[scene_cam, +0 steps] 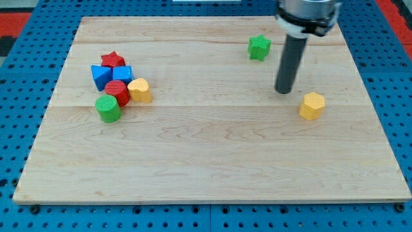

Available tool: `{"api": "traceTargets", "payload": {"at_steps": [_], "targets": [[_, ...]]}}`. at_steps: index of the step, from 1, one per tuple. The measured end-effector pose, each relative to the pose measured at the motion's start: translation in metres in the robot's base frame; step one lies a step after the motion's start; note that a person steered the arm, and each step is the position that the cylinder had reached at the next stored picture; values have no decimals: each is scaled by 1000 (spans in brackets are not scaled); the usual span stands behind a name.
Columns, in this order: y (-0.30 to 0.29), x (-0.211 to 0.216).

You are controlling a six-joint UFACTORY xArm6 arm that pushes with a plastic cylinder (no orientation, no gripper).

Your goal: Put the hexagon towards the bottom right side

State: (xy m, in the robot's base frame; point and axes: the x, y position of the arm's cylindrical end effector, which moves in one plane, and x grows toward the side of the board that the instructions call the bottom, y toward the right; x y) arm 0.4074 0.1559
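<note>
Camera view first, since it is the only one you have. Rod and block are the pair to watch: my tip [284, 91] rests on the worktop [212, 161] in the upper right part of the board, and the yellow hexagon [312, 106] lies at about four o'clock from it, near but not touching, with a strip of bare wood between them. That bearing suits you, because the bottom right corner also lies roughly at four to five o'clock from the tip, so the block sits close to the line you want to push along. You would judge that a push from the tip's present side, aimed down and to the view's right, should carry it the right way; an off-centre contact could make it slip sideways.

No hand exists on this arm, only the bare rod, so nothing is clasped or released.

The hexagon looks like a short, chunky yellow prism with flat facets, standing on its base. A green star [259, 47] sits at about eleven o'clock from the tip, well clear of the path.
</note>
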Motion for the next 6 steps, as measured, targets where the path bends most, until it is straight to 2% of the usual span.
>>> {"api": "traceTargets", "payload": {"at_steps": [1, 5, 6], "targets": [[22, 0], [26, 63], [20, 68]]}}
